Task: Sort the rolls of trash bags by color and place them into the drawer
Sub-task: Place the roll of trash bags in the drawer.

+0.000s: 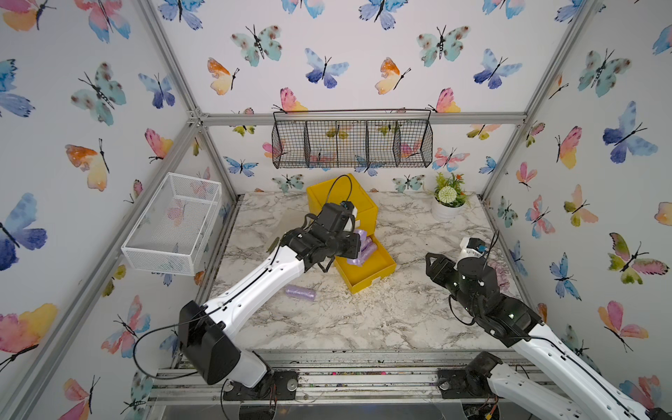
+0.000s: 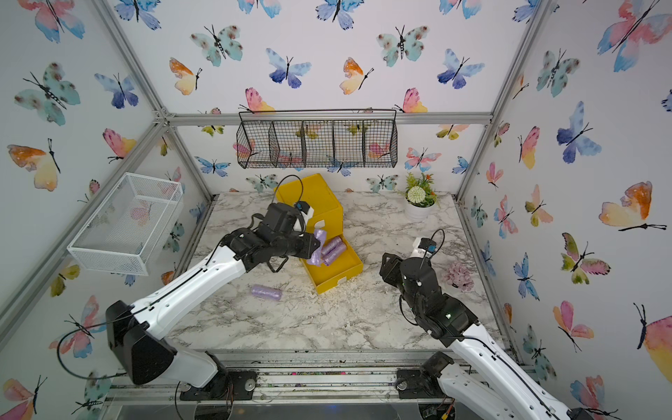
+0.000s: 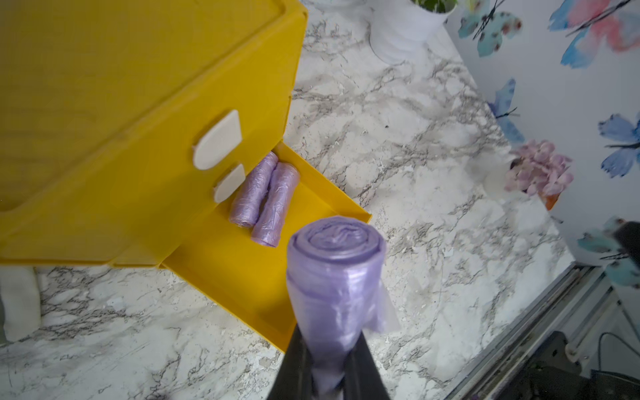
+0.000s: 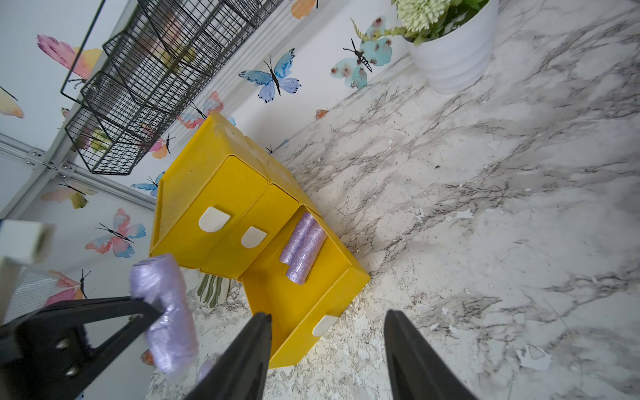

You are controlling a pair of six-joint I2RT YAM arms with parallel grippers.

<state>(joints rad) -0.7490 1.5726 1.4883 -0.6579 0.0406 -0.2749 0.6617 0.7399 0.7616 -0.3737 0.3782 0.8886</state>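
Marble tabletop (image 1: pixel 363 327), left hand (image 3: pixel 329 343) grasping lilac roll (image 3: pixel 336 270) — right hand (image 4: pixel 327 315) released, wrist view only

White arm shells (image 1: pixel 262 280) with black joints (image 1: pixel 207 345) and thin looping black cables (image 1: pixel 135 349)

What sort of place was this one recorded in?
Likely a staged robot test cell, not a home: aluminium frame, butterfly wallpaper, left arm and right arm mounted on a front rail.
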